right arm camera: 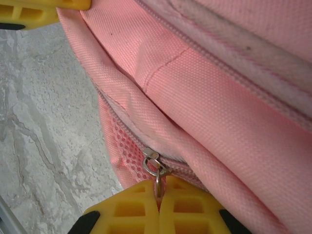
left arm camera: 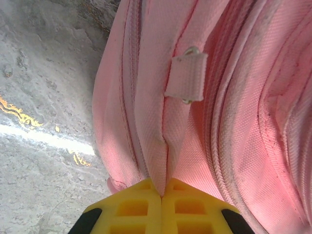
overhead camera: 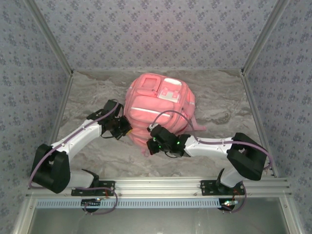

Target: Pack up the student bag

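Student bag [overhead camera: 156,105] lies flat on the marble-pattern table [overhead camera: 219,109], mid-table toward the back wall, front pockets facing up and its near edge between my two arms. My left gripper [left arm camera: 162,194] is clamped tight on a fold of the bag's pink fabric at its left side, yellow jaws meeting on the cloth just below a small webbing tab [left arm camera: 187,78] with a metal ring. My right gripper [right arm camera: 158,196] is closed too, pinching the metal zipper pull [right arm camera: 155,165] on the bag's near edge, right beside a patch of pink mesh [right arm camera: 124,156].
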Controlling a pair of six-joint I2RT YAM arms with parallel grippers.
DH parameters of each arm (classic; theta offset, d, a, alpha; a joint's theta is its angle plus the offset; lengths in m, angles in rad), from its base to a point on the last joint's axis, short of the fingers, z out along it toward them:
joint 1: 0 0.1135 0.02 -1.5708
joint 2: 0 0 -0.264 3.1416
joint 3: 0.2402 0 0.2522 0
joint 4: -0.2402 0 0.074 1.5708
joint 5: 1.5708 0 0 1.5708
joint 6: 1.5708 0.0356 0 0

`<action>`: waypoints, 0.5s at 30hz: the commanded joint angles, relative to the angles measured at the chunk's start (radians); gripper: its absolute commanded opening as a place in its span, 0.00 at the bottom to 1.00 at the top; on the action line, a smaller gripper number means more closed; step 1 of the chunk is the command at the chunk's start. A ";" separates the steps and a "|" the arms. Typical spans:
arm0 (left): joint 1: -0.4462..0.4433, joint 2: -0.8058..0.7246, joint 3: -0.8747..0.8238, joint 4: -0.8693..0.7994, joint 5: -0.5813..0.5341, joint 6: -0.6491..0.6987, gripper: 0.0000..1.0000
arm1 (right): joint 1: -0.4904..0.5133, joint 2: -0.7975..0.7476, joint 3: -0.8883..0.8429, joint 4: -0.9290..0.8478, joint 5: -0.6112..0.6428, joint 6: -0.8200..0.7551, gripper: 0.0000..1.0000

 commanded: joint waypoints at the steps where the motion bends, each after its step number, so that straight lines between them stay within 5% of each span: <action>1: 0.011 -0.028 0.036 -0.011 -0.111 0.021 0.00 | -0.028 -0.034 -0.054 -0.137 0.024 -0.023 0.00; 15: 0.014 -0.029 0.059 -0.032 -0.121 0.048 0.00 | -0.112 -0.160 -0.154 -0.192 0.024 -0.060 0.00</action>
